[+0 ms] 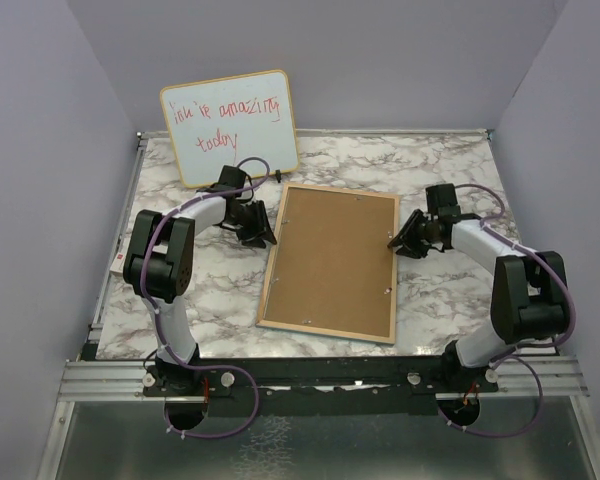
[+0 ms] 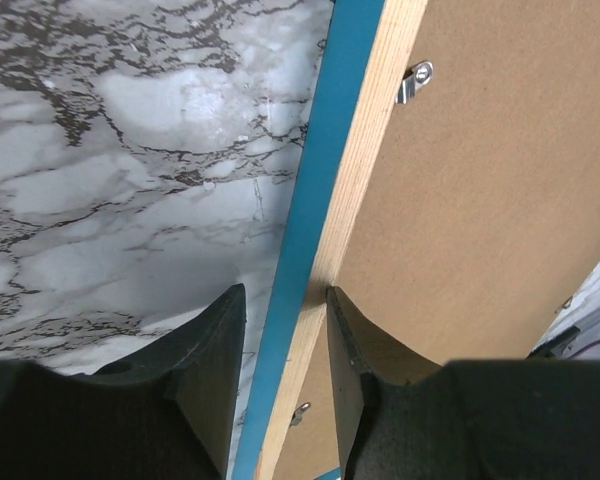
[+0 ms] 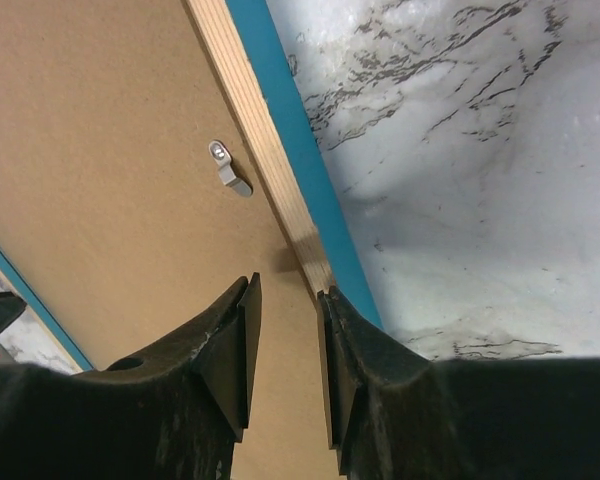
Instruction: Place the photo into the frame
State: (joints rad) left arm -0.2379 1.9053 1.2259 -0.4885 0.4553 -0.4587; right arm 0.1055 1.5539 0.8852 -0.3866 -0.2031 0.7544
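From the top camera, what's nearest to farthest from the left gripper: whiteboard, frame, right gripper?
1. The frame, right beside the left gripper.
2. The whiteboard, just behind it.
3. The right gripper, across the frame.

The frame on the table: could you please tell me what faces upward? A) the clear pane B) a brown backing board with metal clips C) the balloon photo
B: the frame lies with its brown backing board and a metal clip showing on top.
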